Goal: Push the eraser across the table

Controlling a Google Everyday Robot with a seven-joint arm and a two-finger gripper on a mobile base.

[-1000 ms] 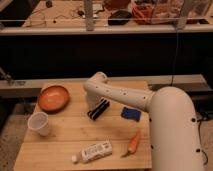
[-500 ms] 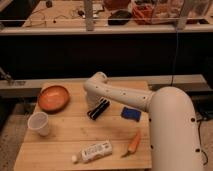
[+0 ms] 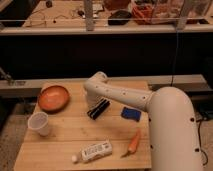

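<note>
Eraser (image 3: 98,109) near the middle of the table (image 3: 60,147), lying slanted, with the blue block (image 3: 131,113) just beside it on the right and the orange bowl (image 3: 53,98) further away on the left. Gripper (image 3: 93,100) right at the far left end of the eraser, apparently touching it. Cannot tell how wide open, and nothing clearly held. Not pushing at the moment. Risk from here: with pressure on one end only, a spin instead of a straight slide, then loss of contact. Could also drive the eraser into the blue block, or forward toward the carrot (image 3: 133,142) and the white bottle (image 3: 96,151) near the front edge. White cup (image 3: 39,123) well apart on the left, so little danger there. Arm (image 3: 122,97) reaching in from the right, passing above the blue block, bent at a rounded joint and then pointing down onto the table.
</note>
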